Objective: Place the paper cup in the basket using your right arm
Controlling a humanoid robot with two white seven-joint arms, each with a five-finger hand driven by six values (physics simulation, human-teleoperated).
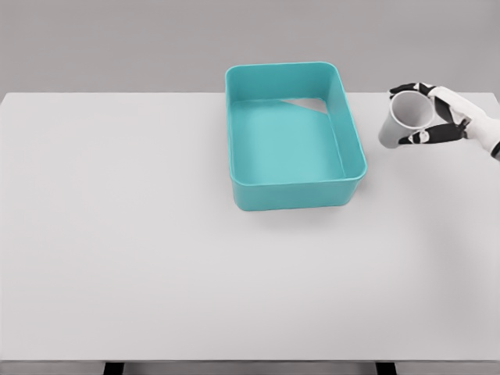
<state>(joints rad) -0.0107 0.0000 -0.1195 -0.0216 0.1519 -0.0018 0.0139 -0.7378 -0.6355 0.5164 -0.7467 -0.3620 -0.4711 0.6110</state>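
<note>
Progress sits at roughly the halfway mark, judging by how things lie. The right hand [437,117] comes in from the right edge of the head view and has its dark-tipped fingers [426,137] wrapped around the paper cup [402,117], so the grasp looks done. The cup is tilted, with its open mouth turned toward the camera and its body slanting down to the left. It seems to be clear of the bench [117,234], though whether its lowest edge touches the surface cannot be told from this angle.

The teal basket [293,191] stands on the far middle of the bench, upright, with nothing inside that can be seen; a pale wedge in its far right corner looks like light on the floor rather than an object. The cup is just beside the basket's right wall, outside it and not over the opening.

What is left, by this reading, is the carry to the left across the right wall, then the release into the basket. The left arm does not show anywhere in the picture.
</note>
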